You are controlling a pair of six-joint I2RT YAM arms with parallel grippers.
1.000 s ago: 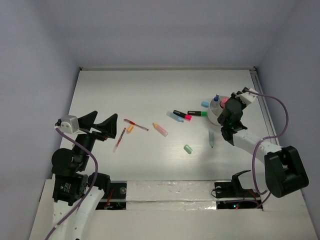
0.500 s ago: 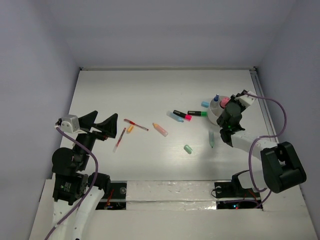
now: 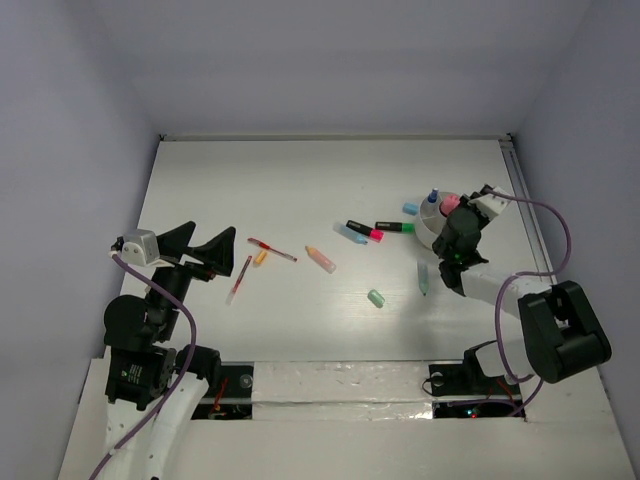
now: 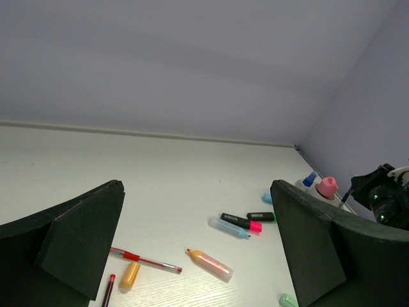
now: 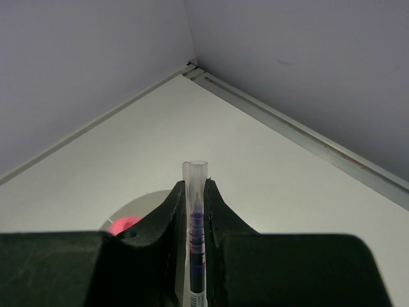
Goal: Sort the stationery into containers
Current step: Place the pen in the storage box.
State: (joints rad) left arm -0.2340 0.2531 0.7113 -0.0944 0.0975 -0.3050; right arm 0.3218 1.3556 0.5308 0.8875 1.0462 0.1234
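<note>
My right gripper [image 3: 466, 222] is at the right edge of the round whitish cup [image 3: 426, 238]. In the right wrist view it [image 5: 196, 187] is shut on a thin clear-capped pen with purple ink [image 5: 195, 220], above the cup [image 5: 144, 206]. The cup holds a pink-capped bottle [image 3: 449, 203] and a blue-capped item [image 3: 433, 197]. My left gripper [image 3: 197, 246] is open and empty [image 4: 197, 187] at the left. Two red pens [image 3: 271, 249] [image 3: 239, 279], an orange marker [image 3: 320, 259], a blue marker [image 3: 351, 233], a pink-tipped marker [image 3: 364, 230] and a mint marker cap lie on the table.
An orange cap [image 3: 261, 258] lies by the red pens. A green-tipped black marker [image 3: 395, 226] and a blue marker cap lie just left of the cup. A teal marker [image 3: 423, 278] lies below the cup. A metal rail [image 3: 522, 200] runs along the table's right edge.
My right gripper has shifted slightly left and down, closer to the cup, still holding the pen. The left arm and the loose items have not moved.
</note>
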